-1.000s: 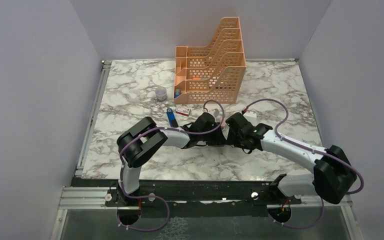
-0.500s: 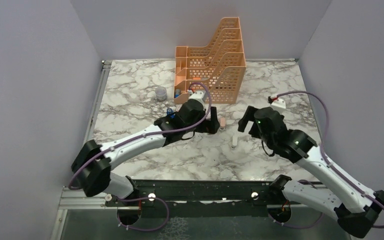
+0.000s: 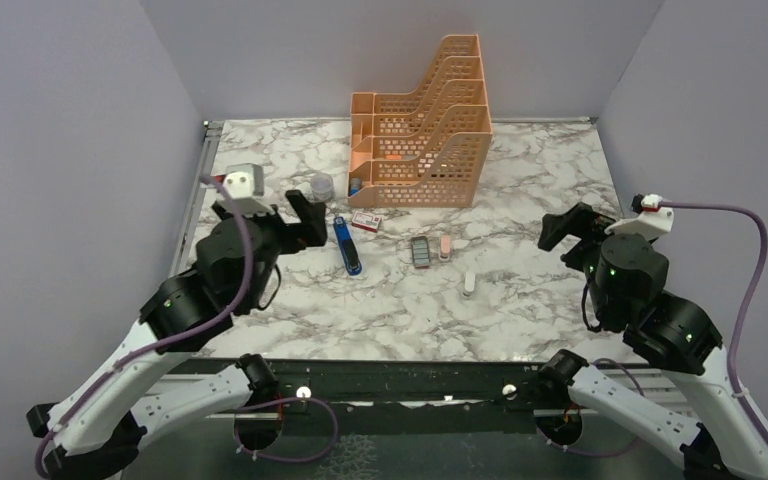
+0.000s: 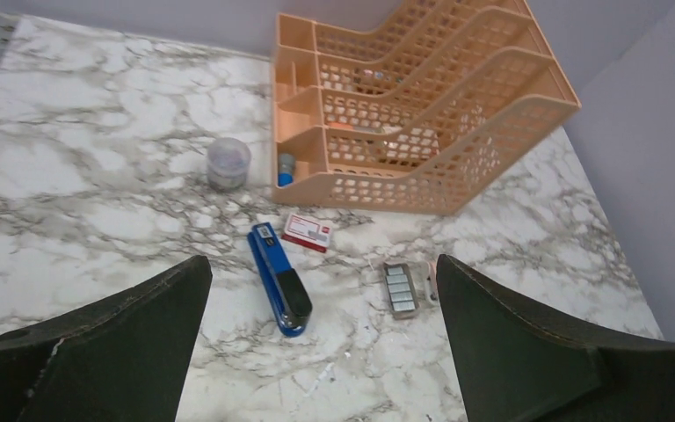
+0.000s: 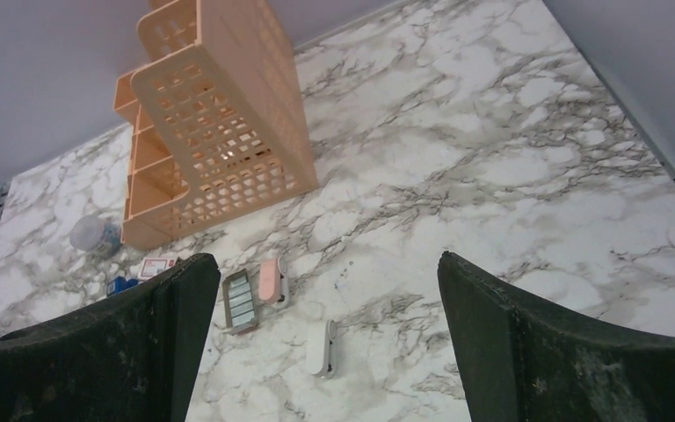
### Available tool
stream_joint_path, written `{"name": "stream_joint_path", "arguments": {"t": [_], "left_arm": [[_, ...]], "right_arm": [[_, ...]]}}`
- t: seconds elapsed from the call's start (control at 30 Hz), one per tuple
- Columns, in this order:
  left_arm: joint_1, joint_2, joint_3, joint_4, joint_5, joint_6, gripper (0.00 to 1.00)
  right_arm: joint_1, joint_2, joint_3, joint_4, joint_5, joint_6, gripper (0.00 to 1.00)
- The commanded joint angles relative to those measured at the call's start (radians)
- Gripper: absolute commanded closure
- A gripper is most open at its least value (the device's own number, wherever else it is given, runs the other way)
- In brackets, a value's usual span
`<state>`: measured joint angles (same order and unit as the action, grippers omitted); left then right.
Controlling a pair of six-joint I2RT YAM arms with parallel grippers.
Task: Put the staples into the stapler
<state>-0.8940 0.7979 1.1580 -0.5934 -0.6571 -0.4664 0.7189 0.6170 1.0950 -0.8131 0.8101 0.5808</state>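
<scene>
The blue stapler [image 3: 347, 245] with a black end lies shut on the marble table, left of centre. It also shows in the left wrist view as the stapler [image 4: 279, 281]. The dark-grey tray of staples [image 3: 420, 252] lies flat to its right, with the red-and-white box [image 3: 365, 221] behind them. My left gripper [image 3: 268, 215] hangs open above the table, left of the stapler, holding nothing. My right gripper [image 3: 585, 225] is open and raised at the far right, away from everything. Between its fingers the right wrist view shows the tray of staples [image 5: 239, 301].
A pink block [image 3: 445, 246] lies against the tray's right side. A white oblong piece [image 3: 469, 284] lies nearer the front. An orange mesh file organizer [image 3: 425, 130] stands at the back. A small clear cup [image 3: 321, 187] stands left of it. Grey walls close three sides.
Both arms have pulled back from the table's middle to their own sides and risen. Both grippers have opened wide. The tray, pink block and white piece are now uncovered.
</scene>
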Motion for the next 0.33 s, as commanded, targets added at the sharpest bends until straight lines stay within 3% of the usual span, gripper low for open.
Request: {"name": "stream_joint_path", "arguments": {"t": [0.0, 0.3], "left_arm": [[-0.002, -0.087, 0.057, -0.162, -0.179, 0.056, 0.01], [-0.002, -0.126, 0.097, -0.207, -0.177, 0.037, 0.01]], "right_arm": [[-0.001, -0.014, 0.036, -0.032, 0.093, -0.055, 0.0], [0.0, -0.015, 0.004, -0.003, 0.076, -0.115, 0.0]]}}
